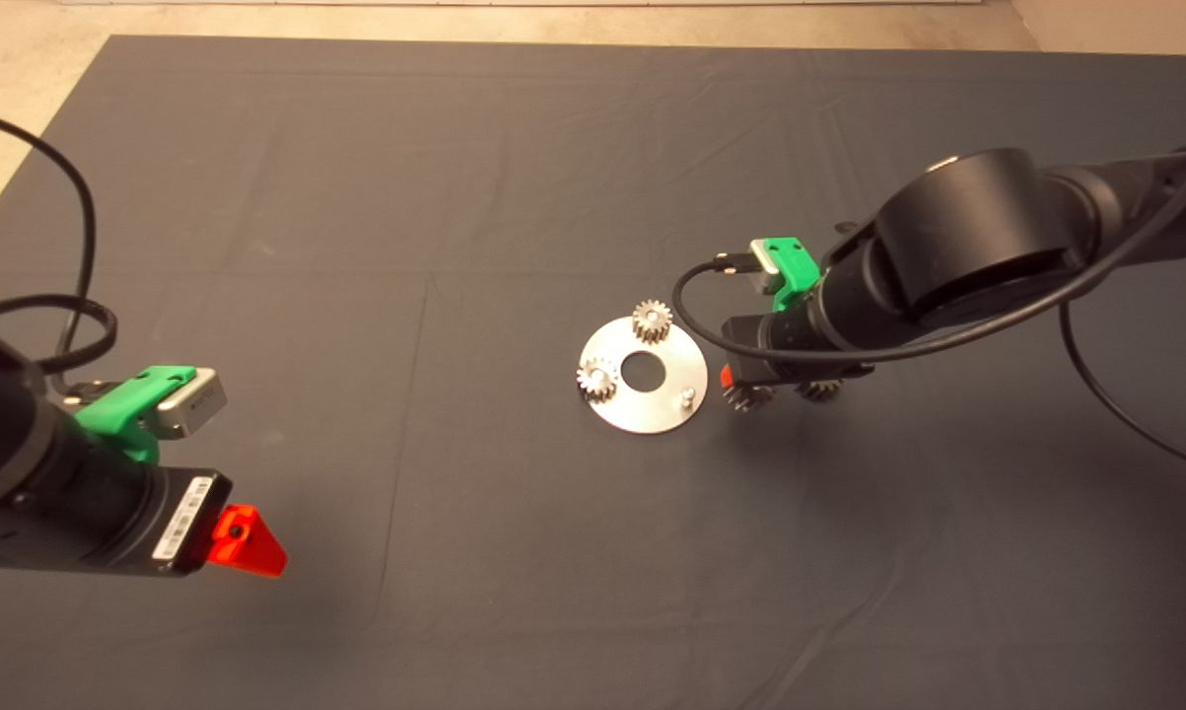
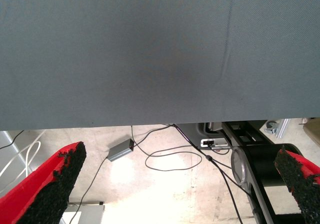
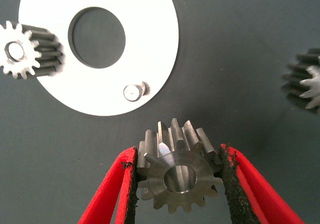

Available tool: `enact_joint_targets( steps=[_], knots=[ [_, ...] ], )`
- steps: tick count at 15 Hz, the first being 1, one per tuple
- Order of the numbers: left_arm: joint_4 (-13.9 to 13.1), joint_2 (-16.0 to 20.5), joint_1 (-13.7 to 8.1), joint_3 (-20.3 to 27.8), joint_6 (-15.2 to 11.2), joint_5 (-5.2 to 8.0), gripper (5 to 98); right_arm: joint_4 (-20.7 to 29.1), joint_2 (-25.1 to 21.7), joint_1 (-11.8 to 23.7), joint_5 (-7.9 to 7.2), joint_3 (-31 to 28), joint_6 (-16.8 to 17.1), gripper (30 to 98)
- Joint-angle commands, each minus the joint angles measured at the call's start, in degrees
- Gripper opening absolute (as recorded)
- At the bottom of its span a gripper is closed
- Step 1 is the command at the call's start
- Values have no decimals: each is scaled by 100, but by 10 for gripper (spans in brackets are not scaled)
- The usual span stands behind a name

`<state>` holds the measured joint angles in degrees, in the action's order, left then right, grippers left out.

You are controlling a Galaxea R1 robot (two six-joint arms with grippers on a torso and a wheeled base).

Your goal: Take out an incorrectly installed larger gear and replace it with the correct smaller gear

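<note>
My right gripper (image 3: 178, 159) is shut on the smaller gear (image 3: 176, 176), a dark-grey steel gear whose two sides the black pads touch. It sits just beside the round silver plate (image 3: 150, 44), close to the plate's bare peg (image 3: 133, 91). In the head view this gear (image 1: 747, 397) peeks out under the right arm, right of the plate (image 1: 652, 412). The larger gear (image 3: 306, 82) lies on the mat further right, partly cut off; its rim (image 1: 819, 390) shows under the arm. My left gripper (image 1: 247, 542) is parked open at the lower left.
Two paler small gears (image 1: 653, 320) (image 1: 597, 380) sit on pegs of the plate, around its centre hole (image 1: 643, 370). The dark mat's edge and a floor with cables and a small grey box (image 2: 120, 149) show in the left wrist view.
</note>
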<state>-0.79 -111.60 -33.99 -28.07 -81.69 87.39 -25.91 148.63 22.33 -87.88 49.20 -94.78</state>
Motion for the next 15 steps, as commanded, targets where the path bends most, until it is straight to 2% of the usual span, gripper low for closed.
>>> enact_joint_targets(
  steps=[1,9,11,15],
  knots=[
    [35,0,-21,-47,30,542,982,-73,306,-27,-712,248,-23,384],
    [35,2,-21,-41,30,542,982,-263,426,-147,-712,290,-32,384],
    [35,20,-21,-47,30,542,982,-459,400,-316,-712,359,-14,384],
    [35,20,-21,-47,39,542,982,-494,426,-387,-712,798,339,384]
  ],
)
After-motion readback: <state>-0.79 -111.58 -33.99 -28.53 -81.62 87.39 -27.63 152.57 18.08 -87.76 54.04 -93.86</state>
